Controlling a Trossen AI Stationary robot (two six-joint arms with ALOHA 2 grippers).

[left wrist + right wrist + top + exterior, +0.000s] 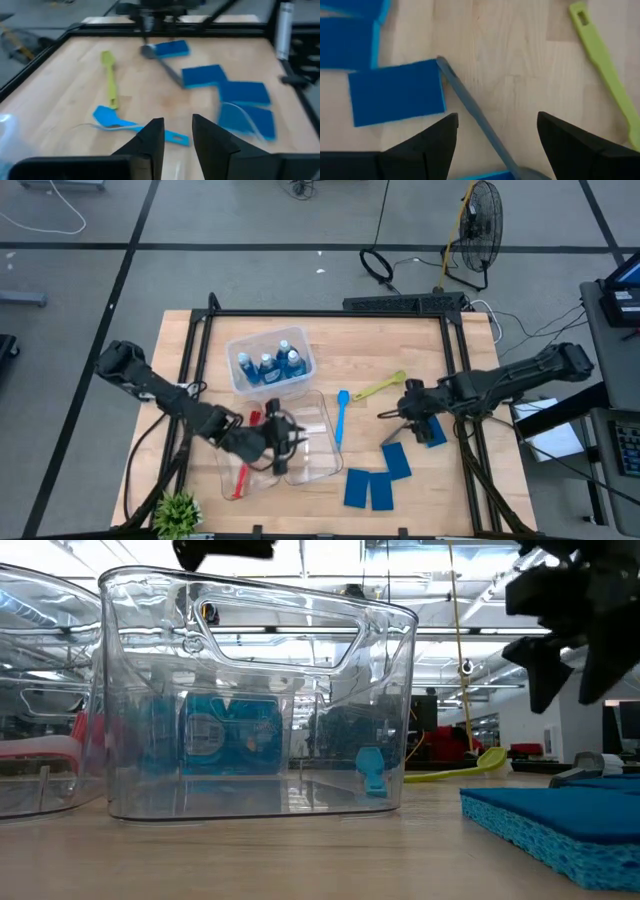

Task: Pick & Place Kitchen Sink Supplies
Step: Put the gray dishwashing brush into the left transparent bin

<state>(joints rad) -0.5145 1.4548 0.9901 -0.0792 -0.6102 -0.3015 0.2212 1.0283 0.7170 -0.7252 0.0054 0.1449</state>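
Four blue-liquid bottles (270,365) stand in the far clear bin (236,347). A red utensil (240,480) lies in the near-left clear bin (225,472). On the wood lie a blue spatula (342,415), a yellow-green spoon (380,388), a grey slim spoon (470,107) and several flat blue sponges (370,488). My left gripper (178,135) is open and empty above the middle clear bin (318,442). My right gripper (497,135) hangs wide open above the grey spoon's handle, one finger on either side, clear of it.
A small green potted plant (177,510) stands at the table's near left corner. A black frame (330,313) runs round the tabletop. In the low view the clear bin (250,710) fills the foreground, and a sponge (560,820) lies close on the right.
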